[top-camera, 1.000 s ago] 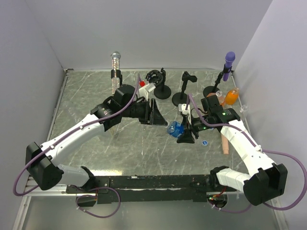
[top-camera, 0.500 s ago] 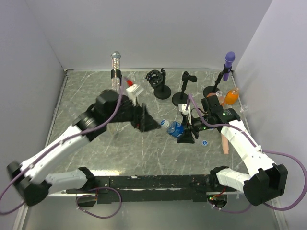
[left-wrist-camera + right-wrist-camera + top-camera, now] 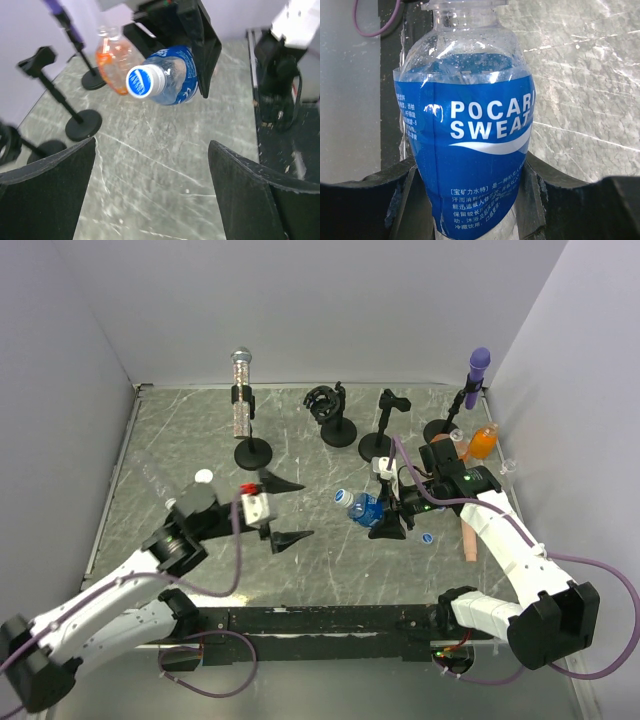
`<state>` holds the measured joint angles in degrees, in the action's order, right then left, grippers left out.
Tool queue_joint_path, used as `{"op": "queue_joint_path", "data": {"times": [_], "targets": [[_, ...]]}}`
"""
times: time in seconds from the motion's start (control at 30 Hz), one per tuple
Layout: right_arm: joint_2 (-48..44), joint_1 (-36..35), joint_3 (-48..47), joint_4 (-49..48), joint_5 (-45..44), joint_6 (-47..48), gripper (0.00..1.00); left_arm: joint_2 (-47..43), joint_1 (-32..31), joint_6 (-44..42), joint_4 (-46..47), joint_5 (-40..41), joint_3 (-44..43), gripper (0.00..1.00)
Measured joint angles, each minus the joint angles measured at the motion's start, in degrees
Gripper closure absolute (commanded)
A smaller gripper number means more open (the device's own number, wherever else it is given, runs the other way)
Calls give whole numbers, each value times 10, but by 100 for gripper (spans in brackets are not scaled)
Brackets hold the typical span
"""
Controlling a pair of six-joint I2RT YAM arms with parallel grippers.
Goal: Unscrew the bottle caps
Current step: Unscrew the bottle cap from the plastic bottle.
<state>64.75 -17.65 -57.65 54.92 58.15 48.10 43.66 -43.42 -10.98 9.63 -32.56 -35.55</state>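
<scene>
Retreating toward the lower left, the left arm [image 3: 130,580] is spreading its empty jaws while the right arm [image 3: 500,530] is keeping its jaws grasping the bottle [image 3: 366,508], its cap [image 3: 142,81] remaining on.

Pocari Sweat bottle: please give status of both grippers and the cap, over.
Left gripper open, short of the bottle. Right gripper shut on Pocari Sweat bottle, blue cap on. Nothing between left gripper and cap.

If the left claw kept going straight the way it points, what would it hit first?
Probably the blue cap of the blue-labelled bottle, which the right gripper holds with its neck towards the open left gripper. Nothing shows in the gap between, though the cap sits slightly off-centre in the wrist view.
</scene>
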Motion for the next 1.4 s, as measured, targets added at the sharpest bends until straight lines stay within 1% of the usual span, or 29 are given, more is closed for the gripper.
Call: {"op": "queue_joint_path", "data": {"times": [0.1,0.27,0.37,0.5,0.67,0.93,1.13,1.27,1.4], "targets": [[0,0,0,0,0,0,73,78,0,-50,19,-44,-34,2],[-1,0,0,0,0,0,73,154,3,-103,25,-107,-82,1],[-3,0,0,0,0,0,73,179,6,-116,32,-141,-109,1],[-5,0,0,0,0,2,73,181,11,-122,40,-163,-113,1],[-5,0,0,0,0,4,73,189,15,-124,42,-187,-119,8],[-5,0,0,0,0,4,73,217,17,-138,19,-209,-149,17],[-5,0,0,0,0,4,73,238,17,-136,19,-222,-161,26],[-5,0,0,0,0,4,73,259,17,-135,19,-227,-174,30],[-5,-1,0,0,0,4,73,271,17,-131,21,-229,-179,40]]}}
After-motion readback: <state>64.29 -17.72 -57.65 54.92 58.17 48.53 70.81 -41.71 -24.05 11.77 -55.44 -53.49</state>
